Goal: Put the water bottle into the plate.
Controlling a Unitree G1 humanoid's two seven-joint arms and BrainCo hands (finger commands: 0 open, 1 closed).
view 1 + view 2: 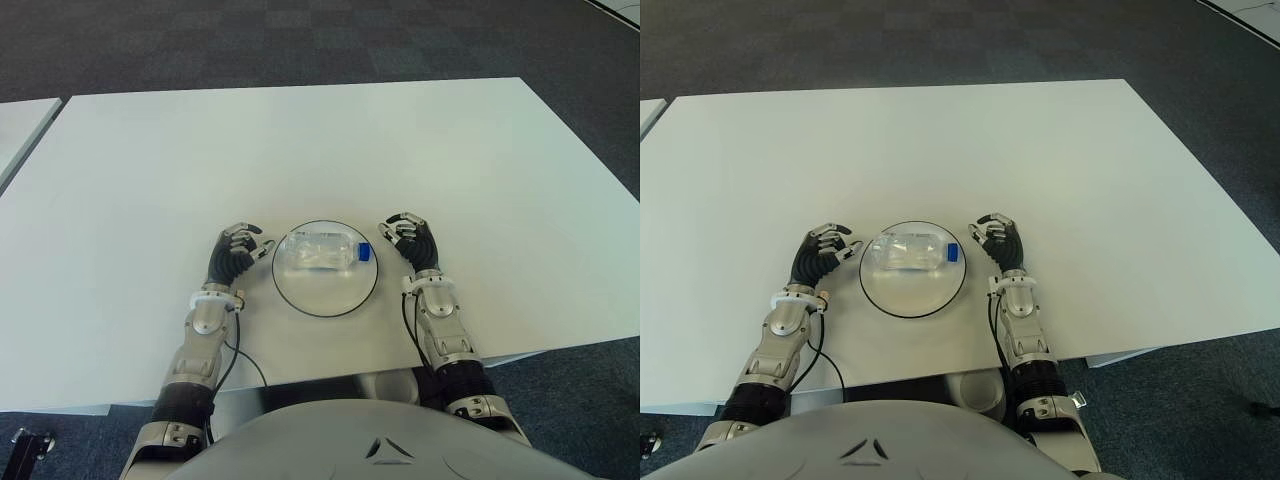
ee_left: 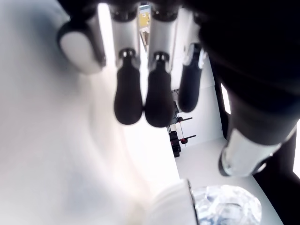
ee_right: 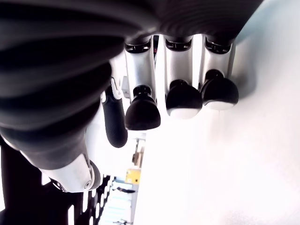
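Observation:
A clear water bottle (image 1: pixel 322 251) with a blue cap (image 1: pixel 365 252) lies on its side inside the round white plate (image 1: pixel 325 296), cap pointing right. My left hand (image 1: pixel 243 243) sits on the table just left of the plate, its fingers (image 2: pixel 129 93) loosely curved and holding nothing. The bottle (image 2: pixel 227 206) shows at the edge of the left wrist view, apart from that hand. My right hand (image 1: pixel 403 234) is just right of the plate near the cap, its fingers (image 3: pixel 183 98) loosely bent with nothing in them.
The white table (image 1: pixel 300 150) stretches wide on all sides of the plate. Dark carpet lies beyond its far edge, and a second white table (image 1: pixel 20 125) stands at the far left.

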